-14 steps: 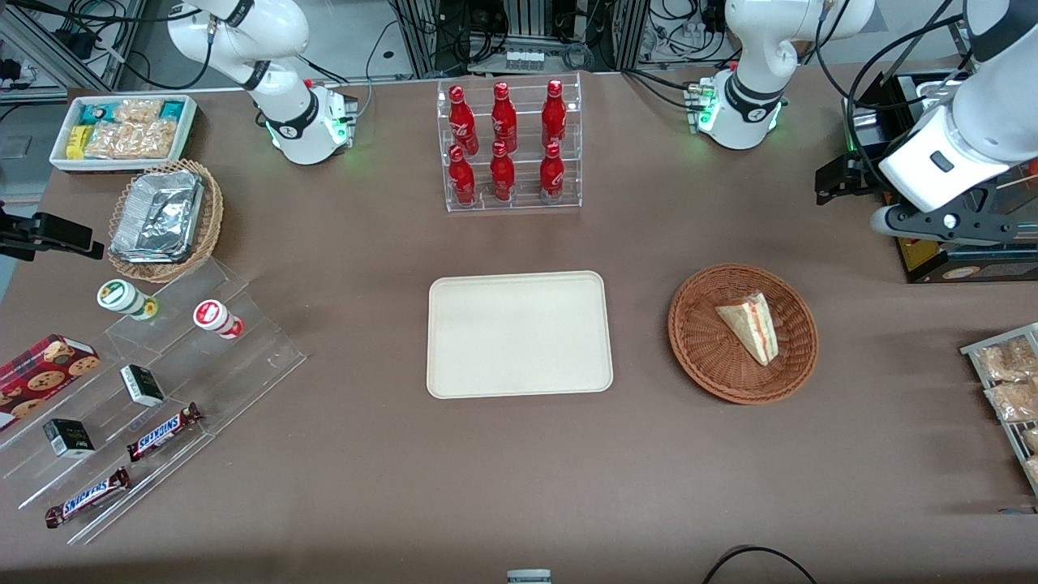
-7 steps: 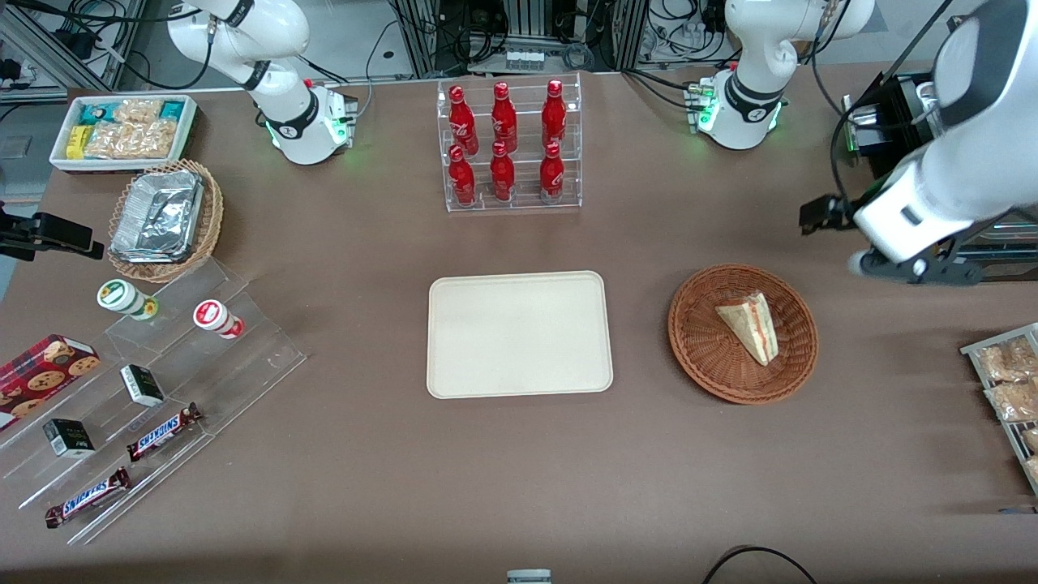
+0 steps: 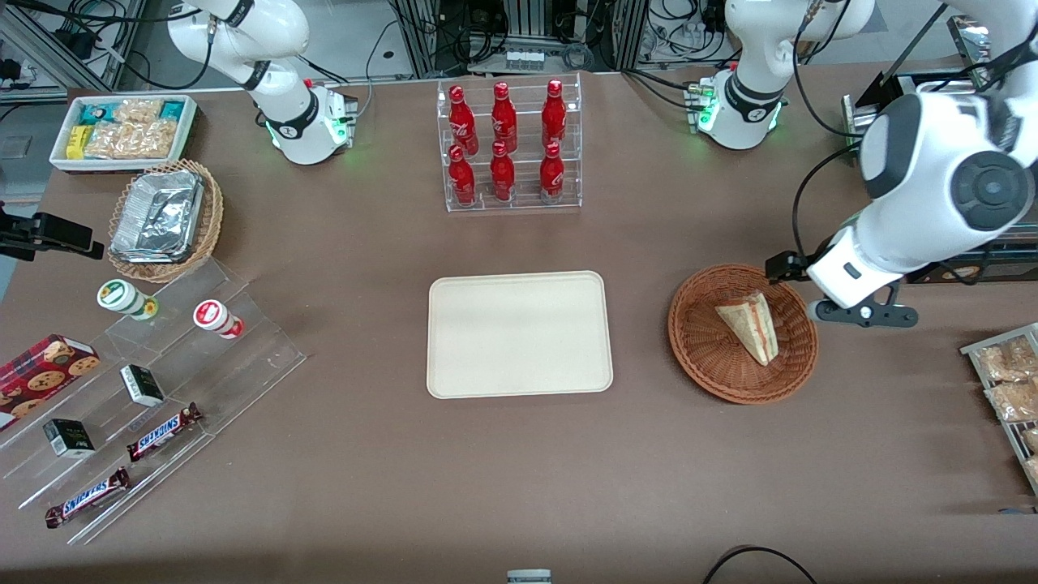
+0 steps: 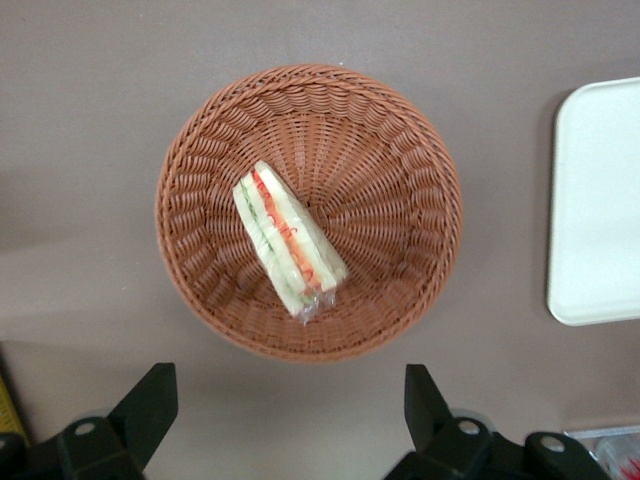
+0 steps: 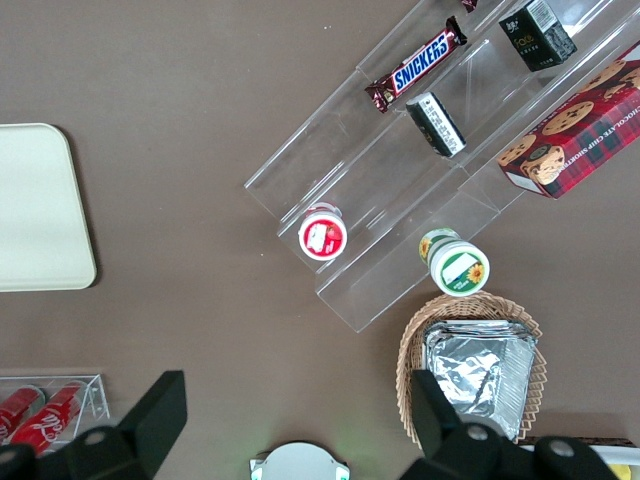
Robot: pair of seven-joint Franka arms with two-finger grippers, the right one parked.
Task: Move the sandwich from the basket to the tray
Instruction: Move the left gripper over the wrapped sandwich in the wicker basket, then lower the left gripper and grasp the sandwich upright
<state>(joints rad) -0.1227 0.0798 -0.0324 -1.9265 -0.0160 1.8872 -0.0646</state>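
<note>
Sandwich (image 3: 750,324) sits in the basket (image 3: 705,341), gripper (image 3: 851,312) hovering just beside basket's rim, tray (image 3: 519,334) nearby on desk.

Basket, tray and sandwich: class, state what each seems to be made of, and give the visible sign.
Basket: woven wicker, matte reddish-brown; its weave shows. Tray: probably plastic, smooth cream, moulded rim. Sandwich: soft white bread with layered filling, apparently in clear wrap. The open gripper hovers above, beside the basket.
</note>
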